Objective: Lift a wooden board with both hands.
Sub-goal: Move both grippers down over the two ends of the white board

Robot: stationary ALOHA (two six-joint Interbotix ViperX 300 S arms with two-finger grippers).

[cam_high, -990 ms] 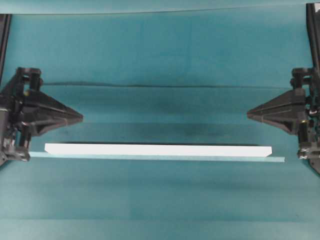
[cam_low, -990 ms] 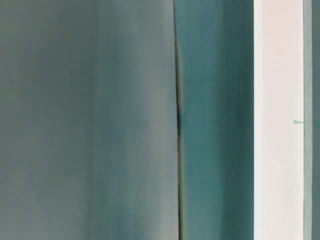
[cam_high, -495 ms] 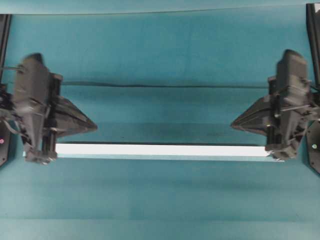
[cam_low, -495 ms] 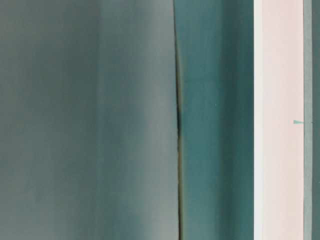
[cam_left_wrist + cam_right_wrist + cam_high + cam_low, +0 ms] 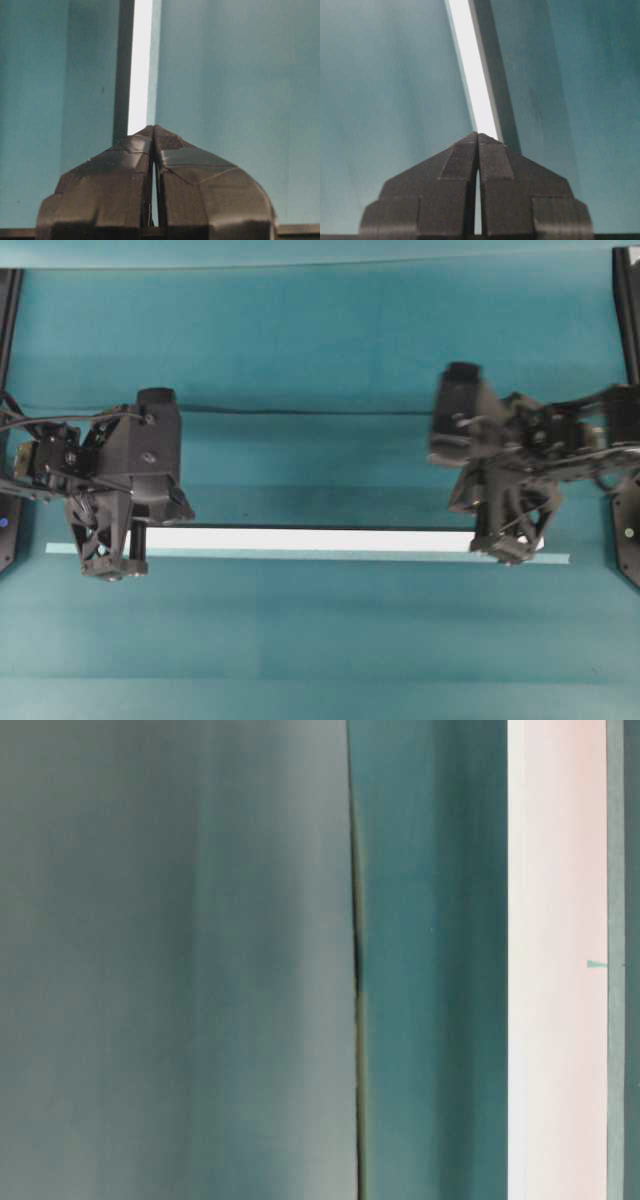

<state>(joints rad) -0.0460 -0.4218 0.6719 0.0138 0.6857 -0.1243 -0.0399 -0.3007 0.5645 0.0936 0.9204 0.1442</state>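
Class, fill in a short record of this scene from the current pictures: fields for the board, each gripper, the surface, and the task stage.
board: wooden board, white, lying flat
strip: pale teal strip along the board's near edge
left gripper: shut, over the board's left end
right gripper: shut, blurred, over the board's right end
surface: teal table
stage: board not gripped or lifted

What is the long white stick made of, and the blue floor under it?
The wooden board looks painted or coated matte white, with flat faces and sharp squared edges; no grain shows, so wood is only a guess. The teal surface looks like soft matte cloth or paper, faintly creased.
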